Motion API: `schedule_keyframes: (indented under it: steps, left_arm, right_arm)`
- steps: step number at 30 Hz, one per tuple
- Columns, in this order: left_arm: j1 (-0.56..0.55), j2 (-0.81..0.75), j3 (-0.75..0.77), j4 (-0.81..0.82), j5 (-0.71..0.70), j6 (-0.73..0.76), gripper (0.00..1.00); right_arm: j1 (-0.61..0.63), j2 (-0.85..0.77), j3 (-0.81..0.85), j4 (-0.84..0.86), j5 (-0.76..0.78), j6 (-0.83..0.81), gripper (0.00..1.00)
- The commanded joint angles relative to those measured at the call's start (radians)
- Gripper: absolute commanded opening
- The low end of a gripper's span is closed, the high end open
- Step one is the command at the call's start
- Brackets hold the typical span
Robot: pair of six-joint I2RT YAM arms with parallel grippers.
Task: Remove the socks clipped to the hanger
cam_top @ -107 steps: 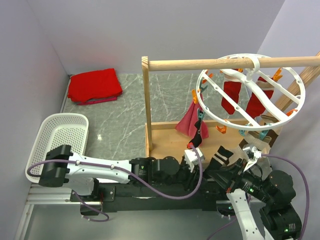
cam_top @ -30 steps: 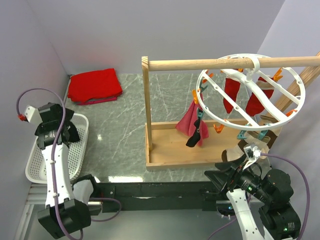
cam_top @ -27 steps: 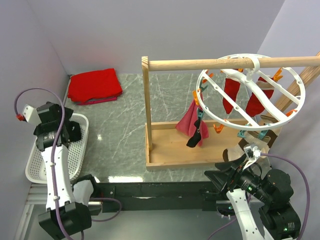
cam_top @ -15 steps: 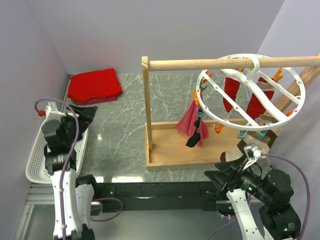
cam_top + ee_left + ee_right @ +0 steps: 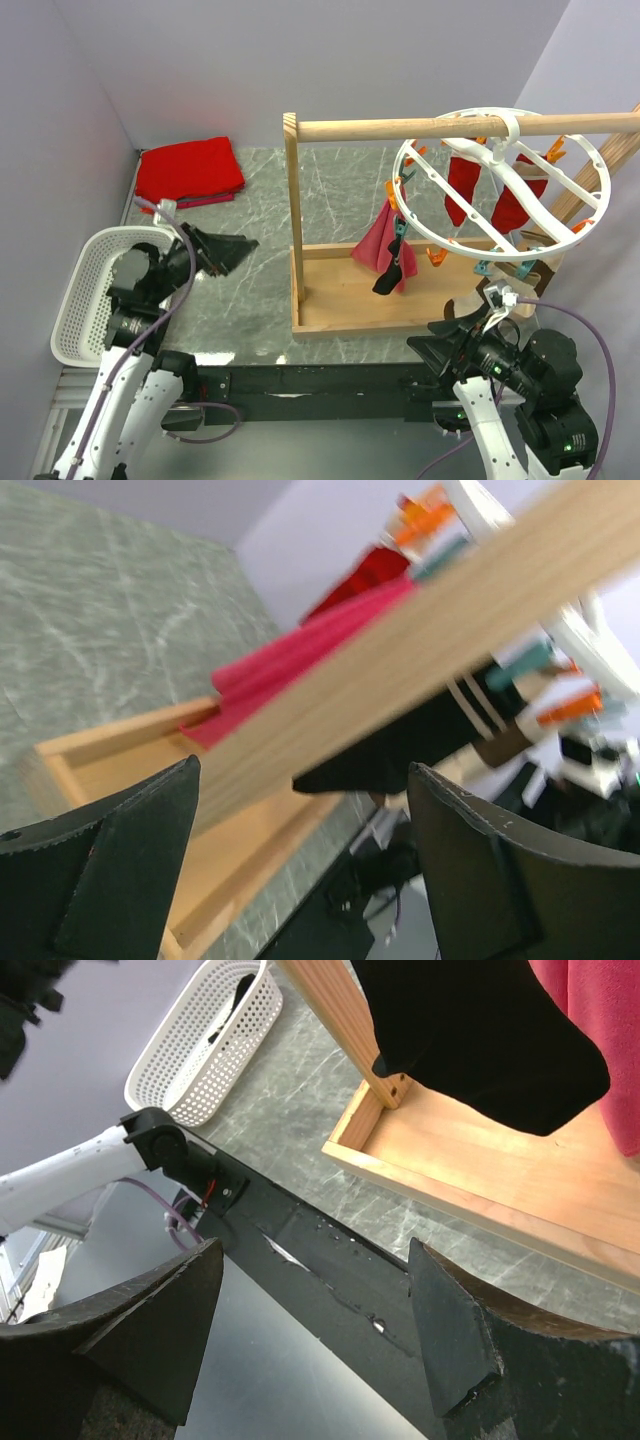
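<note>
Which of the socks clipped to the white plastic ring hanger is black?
The small black fabric sock at the left edge of the white plastic ring hanger, overlapping the pink sock; the two socks further right are red.

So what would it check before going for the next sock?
1. Left gripper open and empty: ok.
2. Right gripper open and empty: ok.
3. Hanger hooked on the wooden rail: ok.
4. Black sock hangs clipped beside the pink sock: ok.
5. Left gripper's straight line to it clear: not ok, the wooden post crosses its view.
6. How hard its peg grips: cannot tell.
</note>
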Motion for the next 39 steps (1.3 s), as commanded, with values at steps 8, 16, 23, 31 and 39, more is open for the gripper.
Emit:
schedule_keyframes:
  steps: [8, 16, 23, 31, 39]
  left_arm:
    - [-0.039, -0.234, -0.171, 0.401, 0.426, -0.007, 0.93]
    - [-0.208, -0.131, -0.152, 0.464, 0.382, -0.020, 0.91]
    - [-0.642, 0.035, -0.058, 0.333, 0.041, 0.218, 0.87]
    - [-1.108, 0.279, 0.084, 0.253, -0.782, 0.407, 0.84]
    - [-1.265, 0.650, 0.362, 0.186, -1.223, 0.544, 0.85]
  right_arm:
    - [-0.001, 0.016, 0.019, 0.014, 0.025, -0.007, 0.81]
    - [-0.004, 0.017, -0.009, 0.054, 0.009, 0.017, 0.81]
    - [-0.003, 0.022, -0.006, 0.060, 0.013, 0.022, 0.81]
    - [-0.003, 0.008, 0.000, 0.037, 0.032, 0.017, 0.81]
    - [-0.003, -0.001, 0.007, 0.025, 0.027, 0.019, 0.82]
